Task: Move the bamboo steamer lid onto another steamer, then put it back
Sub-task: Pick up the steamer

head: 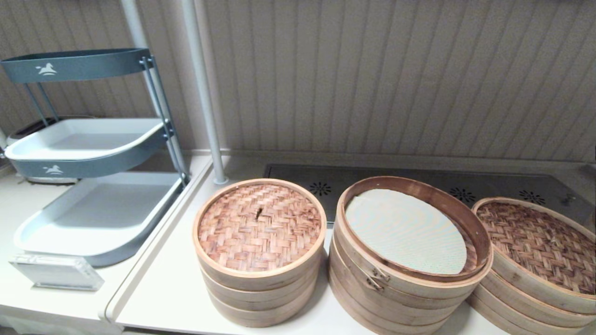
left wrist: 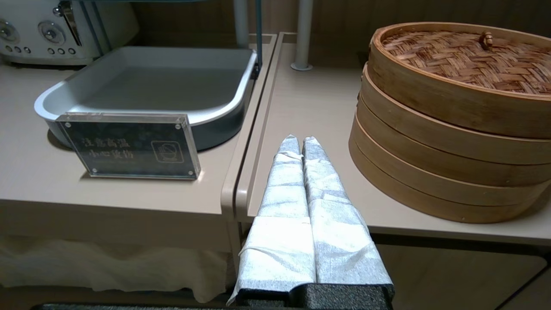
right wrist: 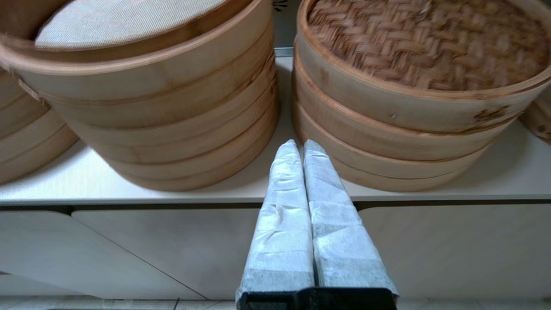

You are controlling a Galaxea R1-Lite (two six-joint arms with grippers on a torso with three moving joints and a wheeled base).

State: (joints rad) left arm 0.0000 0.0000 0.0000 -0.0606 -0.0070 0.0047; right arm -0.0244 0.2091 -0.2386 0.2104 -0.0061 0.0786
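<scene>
On the far left stood a grey tray rack (head: 93, 153) with a clear sign (head: 56, 272) before it. The left gripper (left wrist: 299, 140) hung at the counter's (head: 177, 288) front edge, its wrapped fingers pressed together, gripping nothing. Beside it the bamboo steamer lid (head: 259, 228) sat flat on the narrow three-tier stack (head: 260, 298). The clasped stack (head: 396, 288) in the middle lay uncovered, showing a white liner (head: 405, 230). The right gripper (right wrist: 299, 144), likewise closed and empty, faced the gap between that stack and the darker-topped steamer (head: 535, 242), touching neither
</scene>
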